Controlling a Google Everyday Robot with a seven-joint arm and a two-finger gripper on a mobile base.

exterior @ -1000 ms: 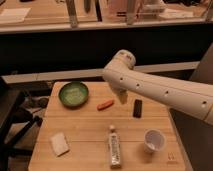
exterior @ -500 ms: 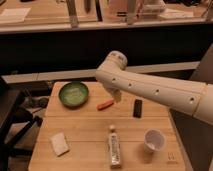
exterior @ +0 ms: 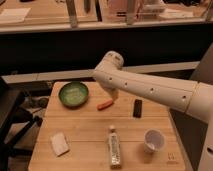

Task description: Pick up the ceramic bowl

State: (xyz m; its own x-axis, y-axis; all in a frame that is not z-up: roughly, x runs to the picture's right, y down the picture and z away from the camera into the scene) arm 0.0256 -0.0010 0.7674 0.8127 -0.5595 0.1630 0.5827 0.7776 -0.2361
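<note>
Camera view: the ceramic bowl (exterior: 73, 94) sits at the upper left of the wooden table (exterior: 85, 131). The gripper (exterior: 113, 93) hangs at frame centre, just right of the bowl and above a small orange item (exterior: 105, 104). Whether it is open I cannot tell, and nothing shows in its hold. The white arm (exterior: 150, 89) crosses from the right. A black object (exterior: 137, 108), white cup (exterior: 153, 141), lying bottle (exterior: 115, 146) and white pad (exterior: 59, 144) lie lower down.

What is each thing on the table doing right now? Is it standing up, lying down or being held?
ceramic bowl: upright on the table, nothing holding it.
white cup: standing upright, opening up.
bottle: lying on its side.
orange stick: lying flat.
black bar: lying flat.
white cloth: lying flat.
tool: hanging well above the table, apart from the bowl.
</note>
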